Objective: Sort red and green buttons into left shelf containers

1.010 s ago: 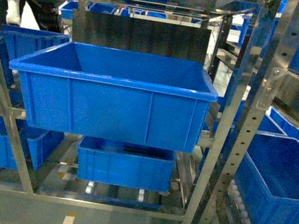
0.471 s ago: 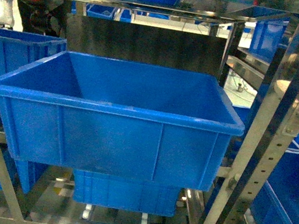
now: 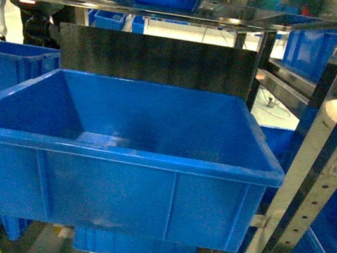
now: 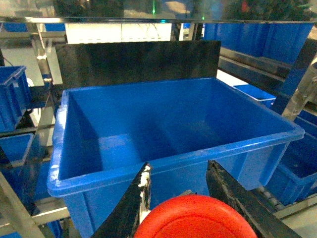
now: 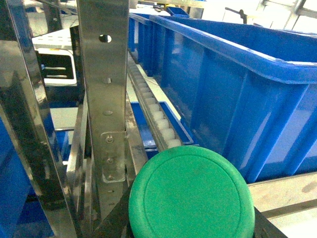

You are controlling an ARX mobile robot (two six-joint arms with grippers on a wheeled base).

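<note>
Our left claw (image 4: 176,198) is clamped on the red button (image 4: 195,218), just in front of the near rim of the big blue bin (image 3: 119,154). Our right claw (image 5: 190,228) grips the green button (image 5: 190,196) beside a steel post (image 5: 104,84). If we let go too soon, the red one could fall outside. The green one could bump the post.

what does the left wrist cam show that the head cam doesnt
Only the left wrist view shows the left gripper, its fingers flanking the red button at the frame's bottom edge, in front of the bin's near rim. Only the head view shows a lower bin beneath the big one. Both show the big blue bin, with nothing visible inside, and the dark panel behind it.
</note>
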